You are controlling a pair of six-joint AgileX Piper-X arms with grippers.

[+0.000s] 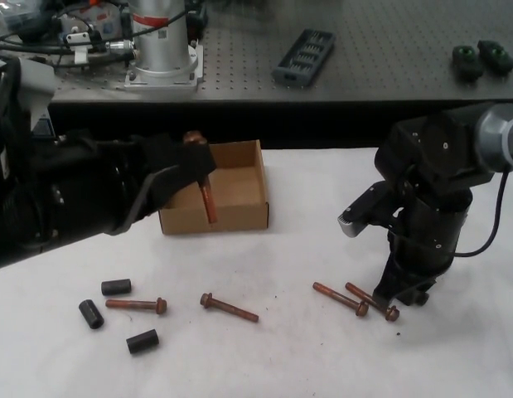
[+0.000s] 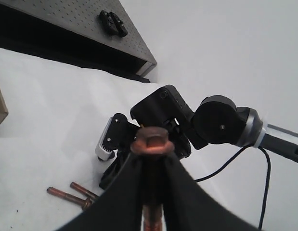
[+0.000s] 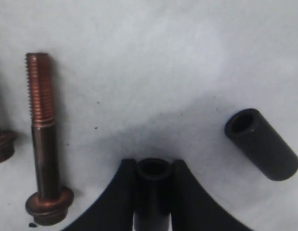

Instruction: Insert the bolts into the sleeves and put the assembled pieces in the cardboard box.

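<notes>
The left gripper point(image 1: 198, 178) has its fingers clamped on a copper bolt point(image 1: 209, 203), held roughly upright with the head on top. In the high view the shaft hangs across the left half of the cardboard box point(image 1: 239, 217); whether the tip is inside cannot be told. The box sits open-topped on the white sheet point(image 1: 289, 356), at about 9 o'clock from the right arm.

The right gripper point(image 3: 152, 166) is down at the sheet, its fingers closed around a black sleeve point(image 3: 152, 192) whose open bore faces the wrist camera. A second sleeve point(image 3: 262, 144) lies on its side near it, apart from the fingers.

In the high view a pair of bolts point(image 1: 339, 298) point(image 1: 372, 301) lies side by side at that gripper's 9 o'clock. At 7 o'clock from the box lie three loose sleeves point(image 1: 116, 287) point(image 1: 91, 313) point(image 1: 142, 341) with a single bolt point(image 1: 137, 305) among them. A last bolt point(image 1: 229, 307) lies at the box's 6 o'clock
</notes>
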